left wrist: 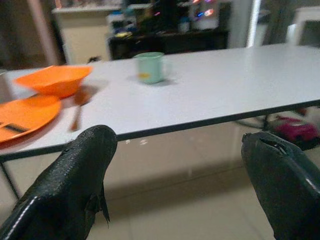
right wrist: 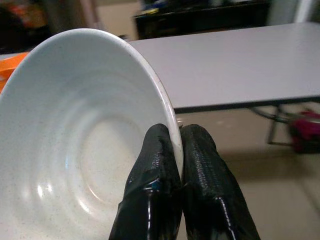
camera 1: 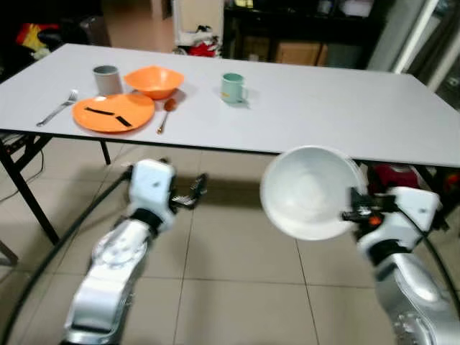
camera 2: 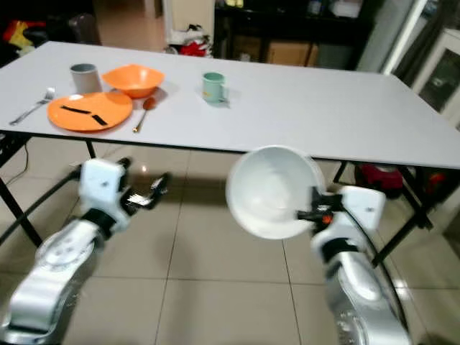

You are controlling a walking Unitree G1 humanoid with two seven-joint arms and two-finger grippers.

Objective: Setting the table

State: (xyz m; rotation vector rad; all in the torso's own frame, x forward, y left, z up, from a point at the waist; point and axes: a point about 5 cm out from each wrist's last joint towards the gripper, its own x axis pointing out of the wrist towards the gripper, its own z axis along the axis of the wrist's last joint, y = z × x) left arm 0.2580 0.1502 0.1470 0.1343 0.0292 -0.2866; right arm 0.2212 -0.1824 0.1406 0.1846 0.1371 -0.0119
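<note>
A long white surface (camera 1: 323,108) stands on a tiled floor (camera 1: 237,280), with dark shelves (camera 1: 302,29) behind it. At its left end sit an orange plate (camera 1: 113,113), an orange bowl (camera 1: 154,81), a grey cup (camera 1: 106,79), a fork (camera 1: 57,108), a spoon (camera 1: 166,113) and a green mug (camera 1: 233,88). The right pincer (right wrist: 179,150) is pinched on the rim of a white bowl (camera 1: 309,192), held tilted higher than and in front of the surface's near edge. The left pincer (left wrist: 180,165) gapes wide, holding nothing.

1. The two head views look forward and down over both arms at the grey table (camera 1: 323,108) and the tiled floor (camera 1: 237,280), sharing nearly the whole scene.
2. The left wrist view looks level along the table edge, slightly blurred.
3. The right wrist view sits close against the white bowl (right wrist: 75,135).
</note>
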